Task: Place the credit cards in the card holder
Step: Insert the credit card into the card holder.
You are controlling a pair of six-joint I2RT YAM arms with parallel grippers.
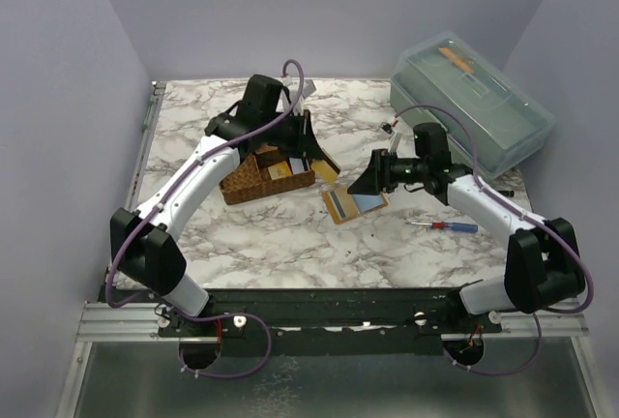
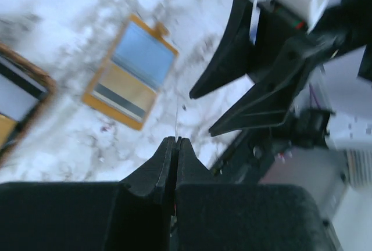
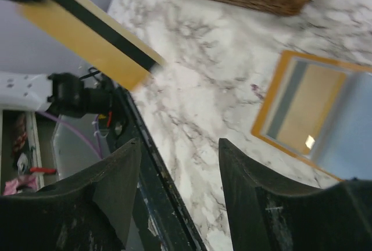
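Pincers tell most of it: the left pincer [image 2: 176, 142] is pressed tight on a yellowish card [image 3: 87, 30] with a dark stripe, which its own wrist view shows edge-on as a thin line; the right pincer [image 3: 180, 146] stands open and carries nothing. The card holder [image 1: 350, 205] lies spread flat on the counter [image 1: 290, 244], just off the near right corner of the woven basket [image 1: 247, 191]; a pale blue card [image 2: 144, 53] and a second striped card [image 2: 119, 91] show in its two halves. What the next move turns on, I'd say, is that the held card hangs in the air between basket and holder; so the holder lies beyond and below the left pincer, toward the right arm, its long axis running roughly across the counter and tilted a little. The right pincer hovers beside the holder's far edge, nearer to it than the left; whether it means to steady the holder or take the card, I cannot tell.
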